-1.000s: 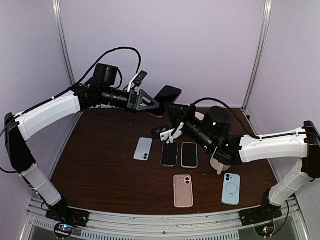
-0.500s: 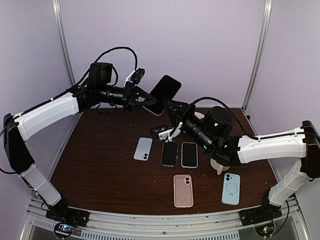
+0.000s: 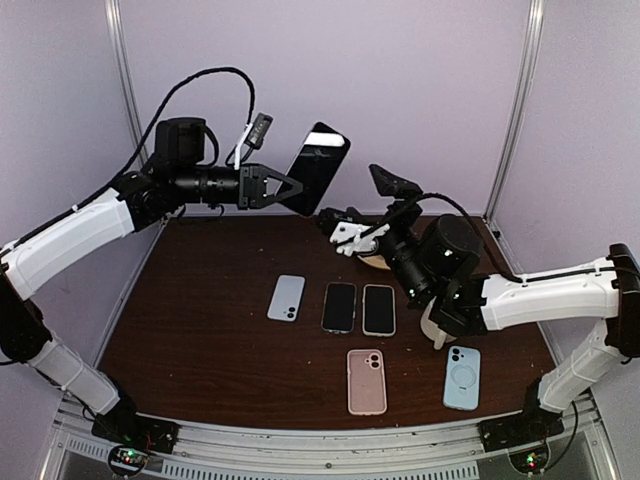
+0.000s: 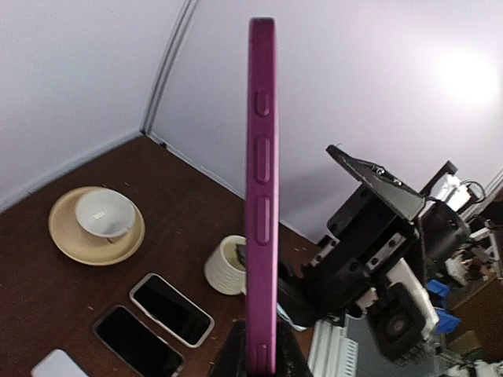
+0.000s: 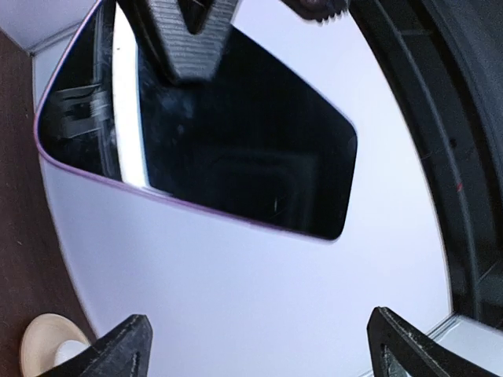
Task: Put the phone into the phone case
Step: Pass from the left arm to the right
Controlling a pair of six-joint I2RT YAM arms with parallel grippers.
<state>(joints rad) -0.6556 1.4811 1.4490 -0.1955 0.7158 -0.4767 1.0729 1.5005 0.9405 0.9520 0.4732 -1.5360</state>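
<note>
A dark-screened phone [image 3: 318,165] with a magenta case round its rim hangs in the air above the back of the table. My left gripper [image 3: 285,188] is shut on its lower end. The left wrist view shows it edge-on and upright [image 4: 261,196], with the jaws pressed on both faces at the bottom. My right gripper [image 3: 370,208] stands open just right of the phone and apart from it. In the right wrist view its fingertips [image 5: 118,345] are spread wide with nothing between them, and the phone's screen [image 5: 228,141] fills the upper part.
On the brown table [image 3: 200,310] lie two dark phones [image 3: 339,306] [image 3: 378,309], a pale blue one [image 3: 287,298], a pink case [image 3: 366,381] and a blue case [image 3: 461,377]. A white ribbed cup [image 4: 224,267] and a saucer with a cup [image 4: 96,224] stand further back.
My left gripper carried the phone up and to the left. My right gripper let go of it, opened wide and swung upward.
</note>
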